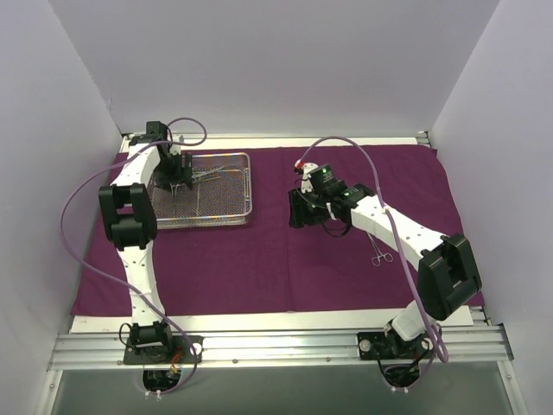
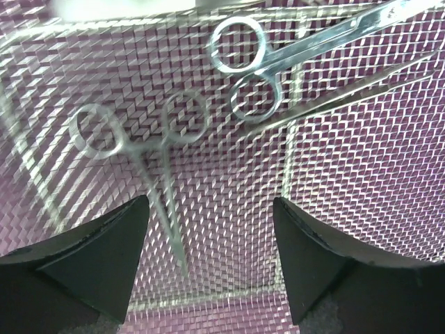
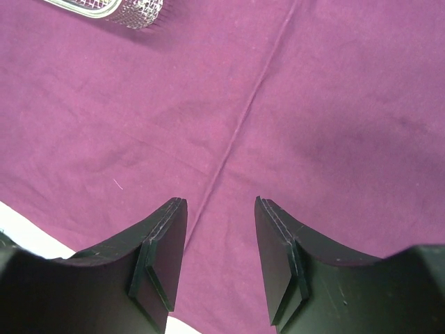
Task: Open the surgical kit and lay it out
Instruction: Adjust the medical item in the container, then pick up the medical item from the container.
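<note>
The deep-purple cloth wrap (image 1: 259,251) lies spread flat over the table. On its back left stands the silver wire-mesh tray (image 1: 226,212). My left gripper (image 1: 179,184) hangs inside the tray, open and empty (image 2: 211,205). Just ahead of its fingertips lies a slim ring-handled instrument (image 2: 142,139), tips pointing toward me. A second, larger ring-handled instrument (image 2: 245,69) lies further back to the right. Another instrument (image 1: 381,253) rests on the cloth beside my right forearm. My right gripper (image 1: 301,210) hovers open over bare cloth (image 3: 313,104), nothing between its fingers (image 3: 219,205).
White walls close in the table at the back and both sides. A strip of white tabletop (image 1: 259,322) shows past the cloth's near edge. The tray's corner (image 3: 122,10) appears at the top left of the right wrist view. A crease (image 3: 240,125) runs through the cloth.
</note>
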You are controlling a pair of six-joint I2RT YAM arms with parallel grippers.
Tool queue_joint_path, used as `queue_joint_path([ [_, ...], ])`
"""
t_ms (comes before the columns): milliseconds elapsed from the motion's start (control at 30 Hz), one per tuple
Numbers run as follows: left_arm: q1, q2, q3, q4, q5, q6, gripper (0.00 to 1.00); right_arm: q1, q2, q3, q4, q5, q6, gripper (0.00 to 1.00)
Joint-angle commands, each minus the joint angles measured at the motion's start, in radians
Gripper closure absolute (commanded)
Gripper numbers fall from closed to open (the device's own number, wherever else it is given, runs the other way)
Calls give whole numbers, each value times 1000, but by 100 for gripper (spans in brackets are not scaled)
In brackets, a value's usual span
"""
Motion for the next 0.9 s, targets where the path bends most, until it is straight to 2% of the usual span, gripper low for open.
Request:
queue_joint_path([
  [0, 13, -125, -33, 38, -64, -63, 20, 11, 8, 37, 1, -15, -8, 56],
  [133, 5, -191, -138, 44, -105, -85, 23, 13, 3, 35, 0, -19, -16, 56],
  [200, 4, -214, -194, 56, -113, -93, 28, 13, 3, 37, 1, -21, -18, 56],
  [267, 1, -205, -211, 53, -101, -96, 32, 13, 2, 40, 1, -24, -21, 56],
  [333, -5, -192, -218, 44, -96, -105, 41, 13, 2, 41, 1, -24, -31, 56],
  [533, -8, -139, -230, 54, -115, -120, 51, 11, -6, 35, -5, -29, -44, 56],
  [867, 2, -65, -179, 71, -115, -140, 50, 10, -30, 15, -15, -26, -57, 56],
])
